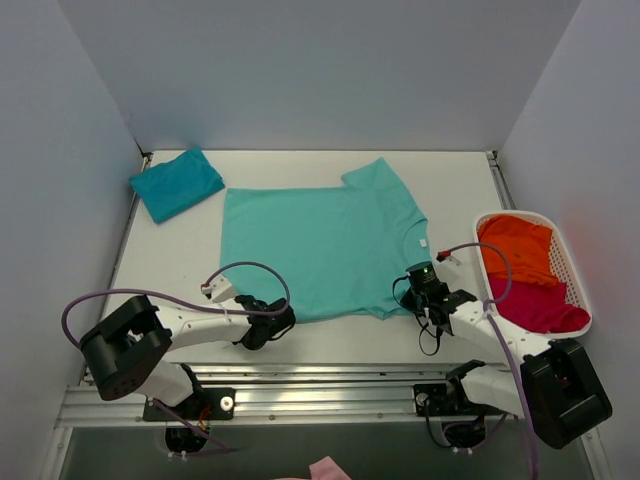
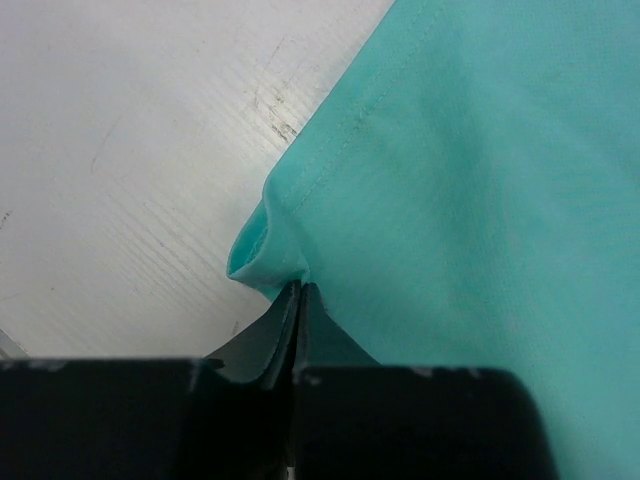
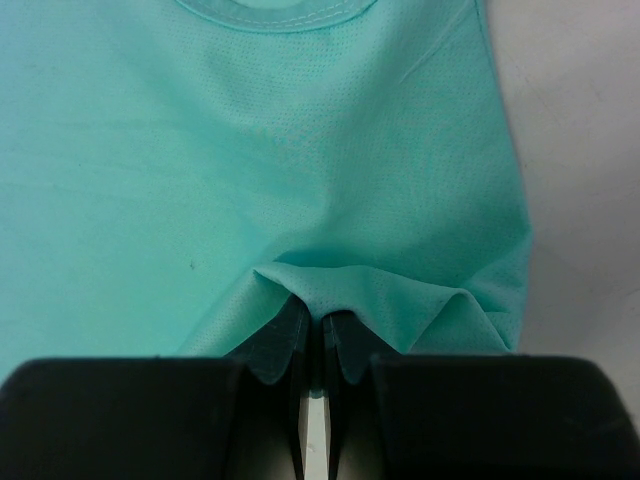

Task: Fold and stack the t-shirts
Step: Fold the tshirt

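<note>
Top view first: one teal t-shirt [image 1: 176, 183] sits already folded at the far left corner of the worktop [image 1: 450, 185]; the mint t-shirt [image 1: 320, 240] lies spread flat in the middle, neck toward the right, so its fold looks barely begun; an orange t-shirt [image 1: 520, 248] and a magenta t-shirt [image 1: 540, 308] are bunched in the white basket [image 1: 580, 285] on the right; so roughly one of four done, I reckon, and no stack yet. Here the left gripper [image 1: 262, 325] is at the shirt's near hem corner and the right gripper [image 1: 420, 288] at its near sleeve end.

Left wrist view: the fingers [image 2: 265, 345] are pinched tight on that hem corner [image 2: 255, 250]; the cloth puckers up just ahead of them.

Right wrist view: the fingers [image 3: 275, 345] are clamped on a raised ridge of mint cloth below the collar [image 3: 270, 12]; both near-edge grips look set, so my guess is that edge gets carried over toward the far side next.
</note>
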